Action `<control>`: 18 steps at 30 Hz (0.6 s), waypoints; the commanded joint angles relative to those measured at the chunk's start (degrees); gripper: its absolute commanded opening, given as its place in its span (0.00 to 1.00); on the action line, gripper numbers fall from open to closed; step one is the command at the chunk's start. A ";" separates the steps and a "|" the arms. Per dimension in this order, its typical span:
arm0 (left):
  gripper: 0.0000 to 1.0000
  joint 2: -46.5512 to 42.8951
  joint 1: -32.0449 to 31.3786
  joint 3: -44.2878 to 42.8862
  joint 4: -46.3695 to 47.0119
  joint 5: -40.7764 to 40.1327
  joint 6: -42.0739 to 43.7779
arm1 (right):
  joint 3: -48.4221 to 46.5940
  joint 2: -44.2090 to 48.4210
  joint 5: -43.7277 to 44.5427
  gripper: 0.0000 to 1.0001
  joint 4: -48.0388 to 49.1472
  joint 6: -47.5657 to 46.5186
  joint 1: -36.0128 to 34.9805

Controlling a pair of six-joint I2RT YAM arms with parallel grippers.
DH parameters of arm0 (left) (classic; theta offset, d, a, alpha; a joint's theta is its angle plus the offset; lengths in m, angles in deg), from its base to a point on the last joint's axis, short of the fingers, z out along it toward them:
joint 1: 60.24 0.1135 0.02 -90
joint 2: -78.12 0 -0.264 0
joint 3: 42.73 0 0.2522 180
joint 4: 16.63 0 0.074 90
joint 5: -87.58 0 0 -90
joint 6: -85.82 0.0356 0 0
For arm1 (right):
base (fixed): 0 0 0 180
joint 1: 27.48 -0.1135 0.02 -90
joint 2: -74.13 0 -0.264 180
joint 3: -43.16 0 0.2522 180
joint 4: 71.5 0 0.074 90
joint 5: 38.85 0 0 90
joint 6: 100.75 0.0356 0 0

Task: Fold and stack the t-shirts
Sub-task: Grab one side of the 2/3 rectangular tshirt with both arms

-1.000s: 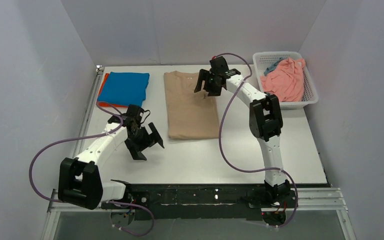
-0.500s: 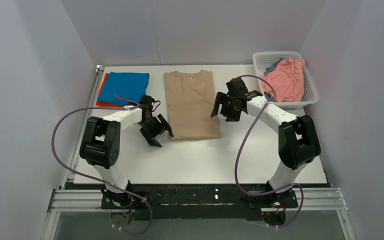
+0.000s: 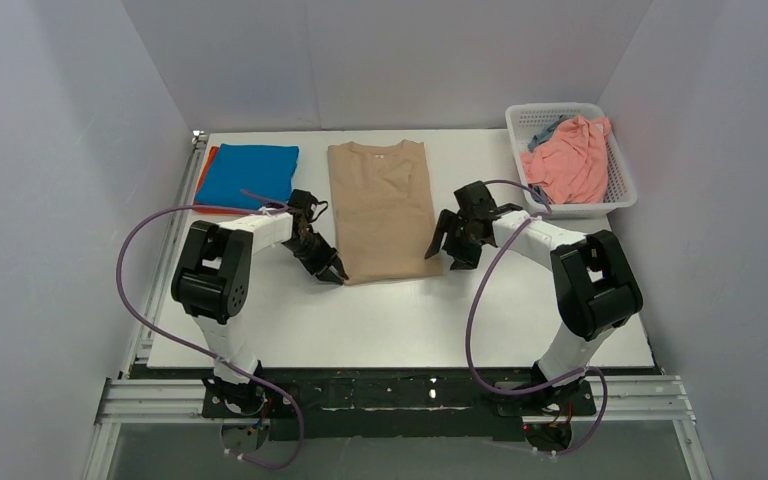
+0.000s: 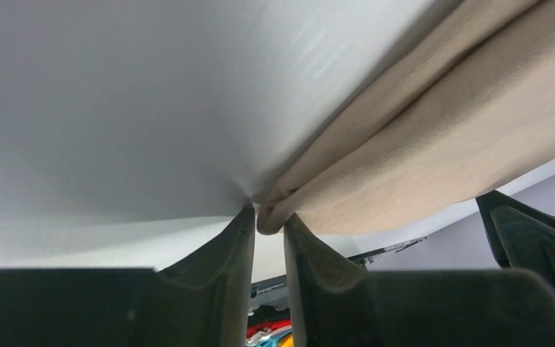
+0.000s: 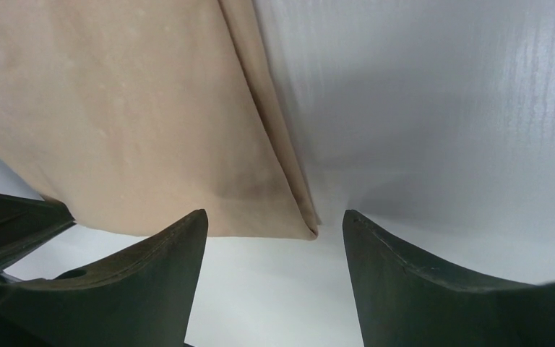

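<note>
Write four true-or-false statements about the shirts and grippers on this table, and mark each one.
1. The left gripper pinches a near corner of the beige t-shirt. True.
2. The right gripper is clamped on that shirt. False: its jaws stand open around the other near corner.
3. The blue t-shirt lies folded on an orange-red t-shirt. True.
4. The basket is empty. False: it holds a pink t-shirt and grey-blue cloth.

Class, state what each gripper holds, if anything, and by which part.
The left gripper pinches the beige t-shirt by its near left hem corner. The right gripper is open at the near right corner, holding nothing.
</note>
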 commanded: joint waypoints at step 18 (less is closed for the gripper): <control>0.00 2.70 -2.77 1.34 -8.71 -8.83 0.31 | 6.92 -0.03 2.09 0.50 3.52 1.80 0.05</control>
